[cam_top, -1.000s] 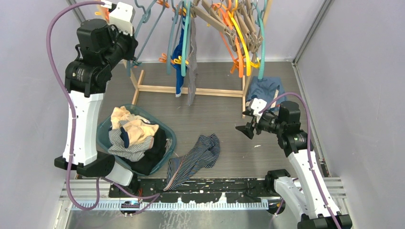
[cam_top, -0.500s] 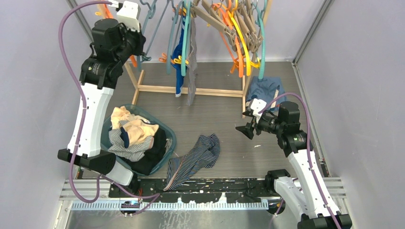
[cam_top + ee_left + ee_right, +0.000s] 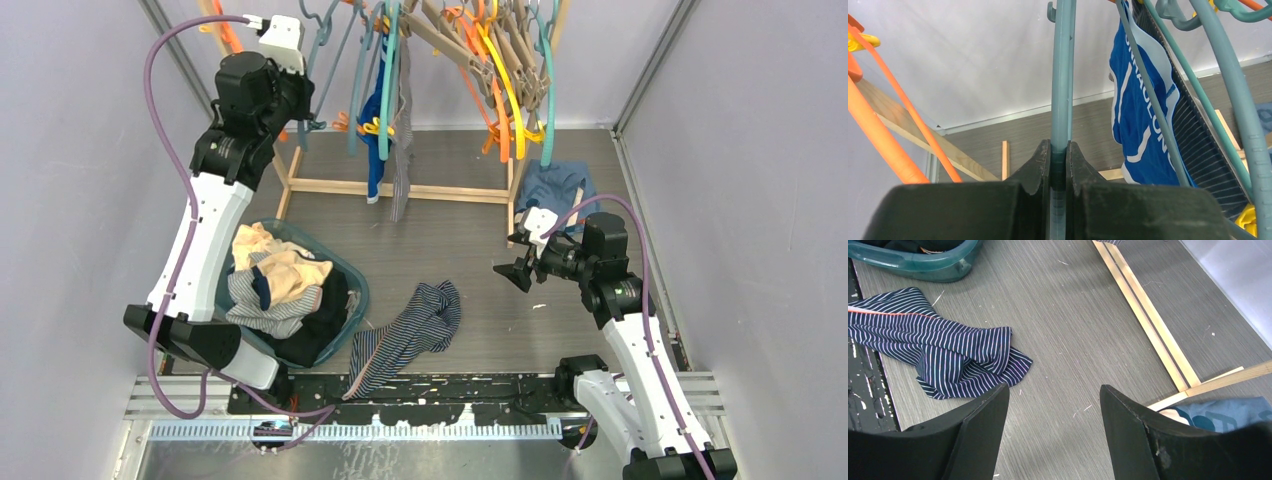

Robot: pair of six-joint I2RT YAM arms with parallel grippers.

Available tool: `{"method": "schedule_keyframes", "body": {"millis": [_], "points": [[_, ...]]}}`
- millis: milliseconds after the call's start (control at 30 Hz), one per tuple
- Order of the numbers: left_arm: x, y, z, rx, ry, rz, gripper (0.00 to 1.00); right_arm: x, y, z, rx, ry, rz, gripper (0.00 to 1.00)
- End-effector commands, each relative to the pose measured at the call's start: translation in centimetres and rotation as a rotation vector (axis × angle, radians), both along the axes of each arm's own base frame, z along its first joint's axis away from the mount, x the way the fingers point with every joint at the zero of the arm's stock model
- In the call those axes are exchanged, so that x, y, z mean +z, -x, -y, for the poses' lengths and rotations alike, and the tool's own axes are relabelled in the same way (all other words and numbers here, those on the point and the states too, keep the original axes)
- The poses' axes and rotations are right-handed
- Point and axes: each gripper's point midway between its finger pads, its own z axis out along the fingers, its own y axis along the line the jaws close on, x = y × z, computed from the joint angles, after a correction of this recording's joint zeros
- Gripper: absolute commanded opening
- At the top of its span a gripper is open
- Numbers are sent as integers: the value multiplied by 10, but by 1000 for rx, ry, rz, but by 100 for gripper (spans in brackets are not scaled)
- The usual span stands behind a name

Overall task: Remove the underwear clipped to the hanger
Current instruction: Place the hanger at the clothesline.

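My left gripper (image 3: 1060, 150) is shut on the thin stem of a grey-blue hanger (image 3: 1062, 75), high at the rack's left end (image 3: 303, 108); no cloth shows on that hanger. To its right, bright blue underwear (image 3: 1138, 115) (image 3: 374, 130) hangs clipped on the rack, with a dark pinstriped garment (image 3: 1198, 150) (image 3: 402, 150) beside it. Navy white-pinstriped underwear (image 3: 415, 330) (image 3: 948, 355) lies crumpled on the floor. My right gripper (image 3: 510, 272) (image 3: 1053, 405) hovers open over bare floor to the right of it, holding nothing.
A teal basket (image 3: 355, 290) full of clothes sits at the left front. The wooden rack base (image 3: 400, 188) crosses the back, with orange and teal hangers (image 3: 510, 90) above it. A blue printed garment (image 3: 555, 185) (image 3: 1228, 412) lies by the rack's right foot.
My left arm has swung right and a little lower, keeping its grip on the hanger. The right arm and the floor garment have not moved.
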Motion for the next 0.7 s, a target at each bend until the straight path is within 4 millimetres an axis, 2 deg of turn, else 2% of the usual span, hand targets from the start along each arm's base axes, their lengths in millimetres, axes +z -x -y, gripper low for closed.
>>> {"method": "schedule_keyframes", "body": {"millis": [0, 333, 533, 600, 667], "points": [[42, 10, -13, 39, 28, 145, 0, 8, -4, 1, -3, 1, 48, 72], [40, 12, -42, 117, -4, 145, 0, 7, -4, 1, 4, 2, 43, 72], [35, 16, -43, 100, -7, 134, 0, 6, -3, 0, 6, 1, 39, 72], [34, 19, -43, 92, -10, 137, 12, 6, -3, 0, 8, 1, 39, 72], [35, 23, -43, 86, -14, 140, 19, 5, -3, 0, 8, 1, 38, 72]]}}
